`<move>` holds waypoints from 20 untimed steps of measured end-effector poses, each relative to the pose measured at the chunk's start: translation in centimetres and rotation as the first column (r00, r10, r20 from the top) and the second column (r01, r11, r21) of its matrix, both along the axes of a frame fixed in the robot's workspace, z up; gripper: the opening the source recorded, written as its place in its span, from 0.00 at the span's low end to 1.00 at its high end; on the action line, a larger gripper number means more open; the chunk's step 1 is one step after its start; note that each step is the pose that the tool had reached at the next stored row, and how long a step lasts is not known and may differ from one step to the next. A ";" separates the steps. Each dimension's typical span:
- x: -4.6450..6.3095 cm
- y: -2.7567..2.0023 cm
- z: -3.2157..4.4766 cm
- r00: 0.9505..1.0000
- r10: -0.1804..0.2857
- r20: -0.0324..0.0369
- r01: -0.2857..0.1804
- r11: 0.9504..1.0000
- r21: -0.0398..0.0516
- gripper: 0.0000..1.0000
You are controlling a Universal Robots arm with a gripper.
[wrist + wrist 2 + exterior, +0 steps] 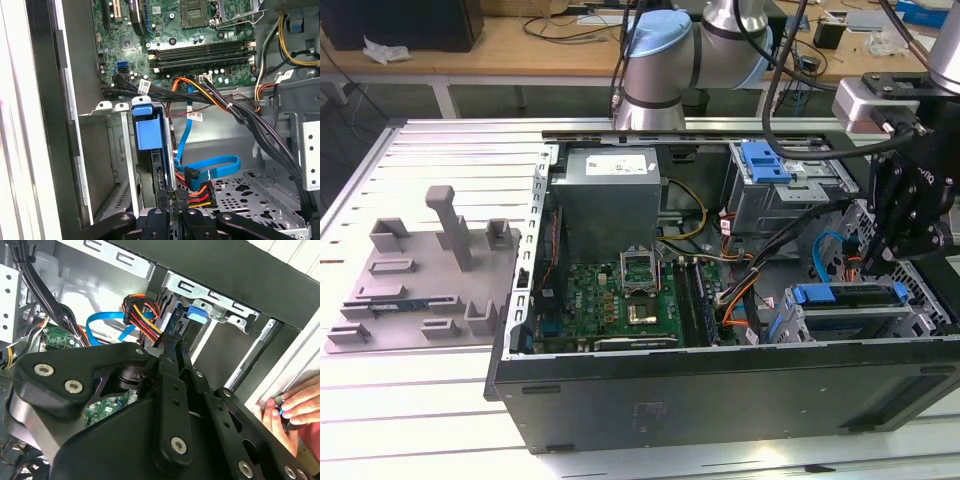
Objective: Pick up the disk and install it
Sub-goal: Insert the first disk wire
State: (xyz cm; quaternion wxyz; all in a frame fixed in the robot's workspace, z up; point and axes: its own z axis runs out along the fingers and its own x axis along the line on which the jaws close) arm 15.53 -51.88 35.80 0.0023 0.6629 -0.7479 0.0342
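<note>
The disk (850, 295) stands on edge in the drive bay at the front corner of the open computer case, on the exterior view's right. Its blue rail frame runs along the top. In the first wrist view the disk (148, 131) shows its blue tab and a dark edge running toward the fingers. My gripper (870, 262) hangs just above the disk's right end. In both wrist views the gripper (172, 196) (171, 340) has its two thin fingers close together, nearly shut on something thin, beside a cable plug with coloured wires (196, 192). I cannot tell whether the fingertips touch the disk.
A blue latch on a grey metal cage (765, 160) sits at the case's back right. The grey fixture tray (420, 285) with upright posts lies at the exterior view's left. Blue and black cables (210, 165) cross beside the bay. A person's hands hold a small object away from the case.
</note>
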 end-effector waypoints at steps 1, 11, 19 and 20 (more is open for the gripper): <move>0.0 -0.08 0.00 1.000 0.006 0.001 -0.006 1.000 0.006 0.17; -0.1 -1.08 0.00 0.999 0.033 0.004 -0.033 0.999 0.037 0.17; -0.1 -1.09 0.00 0.999 0.035 0.004 -0.035 0.999 0.037 0.17; -0.1 -1.09 0.00 0.999 0.035 0.004 -0.035 0.999 0.037 0.17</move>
